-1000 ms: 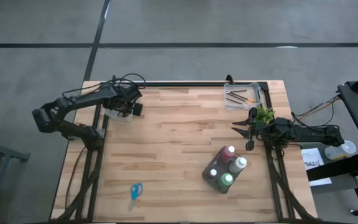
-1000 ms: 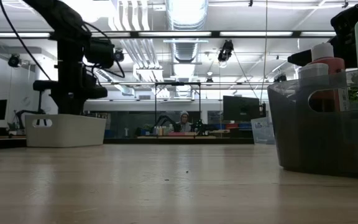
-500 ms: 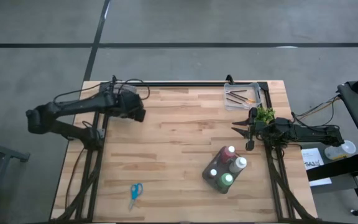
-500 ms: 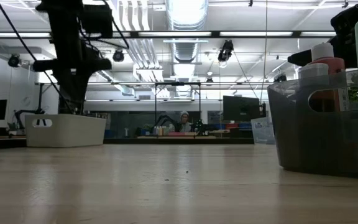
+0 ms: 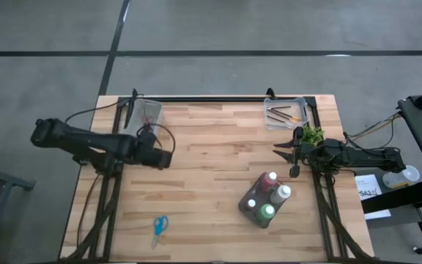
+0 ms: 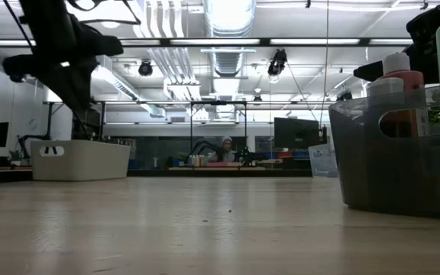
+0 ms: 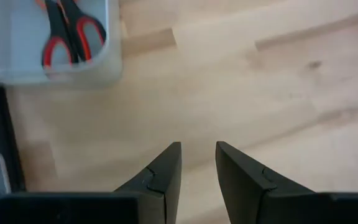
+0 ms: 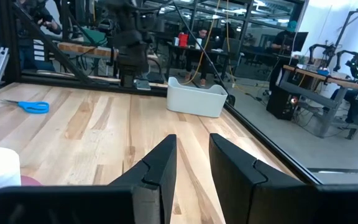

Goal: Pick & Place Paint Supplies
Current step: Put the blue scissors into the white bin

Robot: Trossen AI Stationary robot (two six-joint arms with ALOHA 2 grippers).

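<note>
We see left claw [image 5: 165, 158] over bare counter [image 5: 204, 176], empty, fingers slightly parted. Paint bottles [image 5: 267, 199] in dark bin [image 5: 249, 213] well right of it. Right claw [image 5: 284, 152], empty, slightly parted, just above bottles; brushes [image 5: 280, 114] in far tray [image 5: 302, 110].

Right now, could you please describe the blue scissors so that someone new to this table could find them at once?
Start with the wooden table in the high view and go to its near left part, well away from the dark bin of paint bottles on the right. The blue scissors lie flat there, alone on bare wood. Their bright blue handles distinguish them from the red-handled pair inside the pale bin.
</note>
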